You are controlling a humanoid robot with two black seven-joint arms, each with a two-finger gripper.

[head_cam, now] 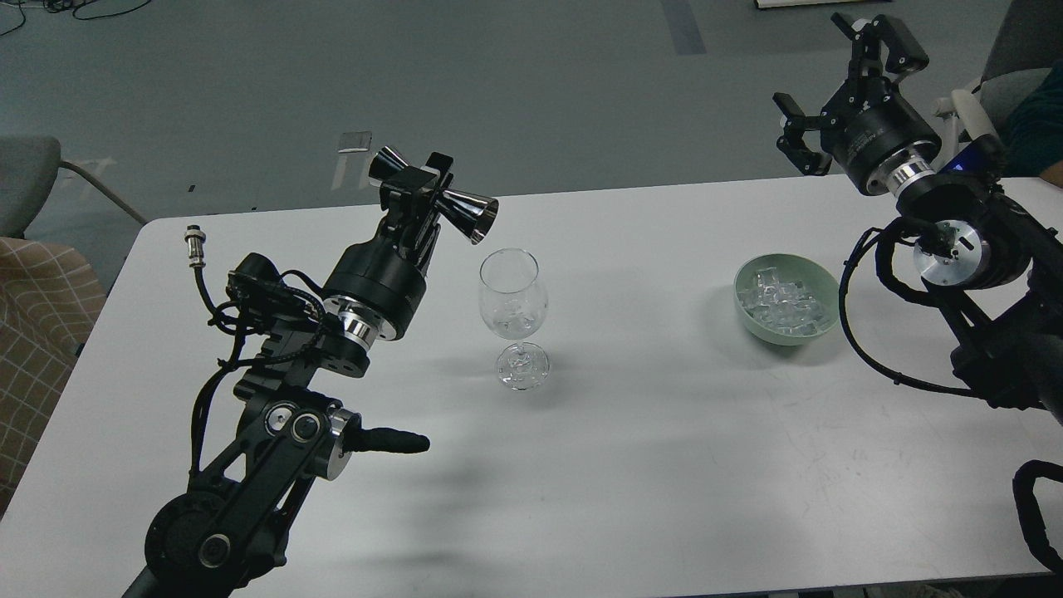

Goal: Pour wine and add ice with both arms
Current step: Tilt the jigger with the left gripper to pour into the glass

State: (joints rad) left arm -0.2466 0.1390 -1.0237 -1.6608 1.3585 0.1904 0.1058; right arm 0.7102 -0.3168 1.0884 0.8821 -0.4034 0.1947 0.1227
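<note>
A clear stemmed wine glass [513, 311] stands upright near the table's middle with a little clear liquid in its bowl. My left gripper [419, 193] is shut on a shiny metal double-cone jigger [453, 204], held on its side just up and left of the glass rim. A pale green bowl [822, 291] to the right holds heaped clear ice [781, 303]. My right gripper [847, 91] hangs open and empty, above and behind the bowl, past the table's far edge.
The white table [631, 448] runs across the view. A grey chair and a checked cushion [37, 332] lie off its left end. A person's arm and another chair [1030, 91] sit at the far right. Black cables loop around both arms.
</note>
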